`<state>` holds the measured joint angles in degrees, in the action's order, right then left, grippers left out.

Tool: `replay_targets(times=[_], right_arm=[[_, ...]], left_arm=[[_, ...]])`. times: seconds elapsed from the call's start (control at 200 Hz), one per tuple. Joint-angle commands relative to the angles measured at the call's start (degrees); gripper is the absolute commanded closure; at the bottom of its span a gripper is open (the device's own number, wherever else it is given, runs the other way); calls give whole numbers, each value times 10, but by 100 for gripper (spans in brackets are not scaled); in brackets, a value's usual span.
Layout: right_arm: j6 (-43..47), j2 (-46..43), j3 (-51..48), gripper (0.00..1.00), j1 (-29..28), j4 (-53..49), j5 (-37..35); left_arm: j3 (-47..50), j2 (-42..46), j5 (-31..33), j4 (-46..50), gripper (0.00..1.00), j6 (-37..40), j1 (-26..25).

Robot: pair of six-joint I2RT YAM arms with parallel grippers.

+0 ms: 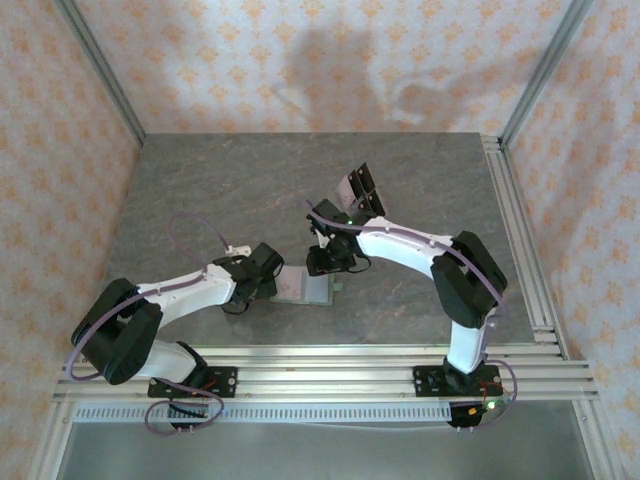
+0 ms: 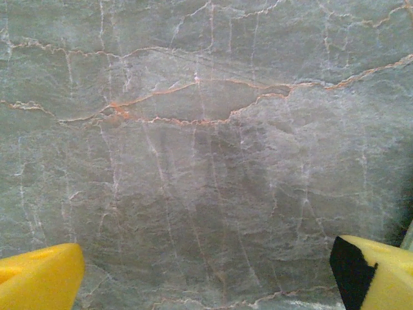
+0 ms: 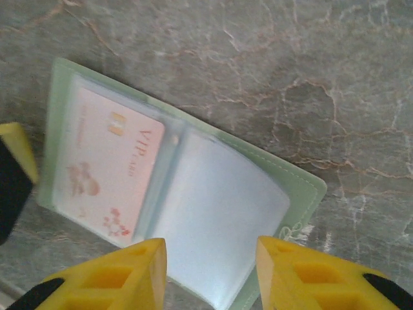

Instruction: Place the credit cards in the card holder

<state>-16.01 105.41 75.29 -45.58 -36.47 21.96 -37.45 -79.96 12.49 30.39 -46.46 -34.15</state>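
Note:
The card holder [image 3: 293,184] lies open on the marble, sage-green with clear sleeves. A pale pink credit card [image 3: 110,171] printed "VIP" sits in its left sleeve; the right sleeve looks bare. My right gripper [image 3: 211,271] hovers just above the holder's far edge, open, with nothing between its yellow fingers [image 3: 122,274]. From above, the holder [image 1: 305,290] lies between both grippers. More credit cards [image 1: 360,184], dark and pinkish, lie at the back centre. My left gripper [image 2: 206,278] is wide open over bare marble, just left of the holder [image 1: 262,280].
The grey marble tabletop [image 1: 200,190] is walled by patterned panels. Aluminium rails [image 1: 520,230] run along the right and near edges. A yellow and black finger [image 3: 14,173] of the left gripper stands close to the holder's left edge.

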Motion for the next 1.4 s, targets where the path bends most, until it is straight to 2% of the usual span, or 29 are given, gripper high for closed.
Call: replay_targets(times=[0.0, 0.13, 0.56, 0.906, 1.396], right_arm=[[12, 17, -10, 59, -1, -9, -22], [12, 36, -18, 59, -1, 0, -24], [45, 71, -2, 60, 7, -14, -98], [64, 75, 21, 60, 26, -27, -117], [70, 23, 41, 60, 29, -61, -67]], left_arm=[[-13, 12, 25, 19, 0, 6, -6], [-14, 12, 27, 19, 0, 7, -7], [-21, 22, 28, 30, 0, 8, -7], [-23, 24, 26, 31, 0, 7, -7], [-41, 25, 29, 35, 0, 14, -7]])
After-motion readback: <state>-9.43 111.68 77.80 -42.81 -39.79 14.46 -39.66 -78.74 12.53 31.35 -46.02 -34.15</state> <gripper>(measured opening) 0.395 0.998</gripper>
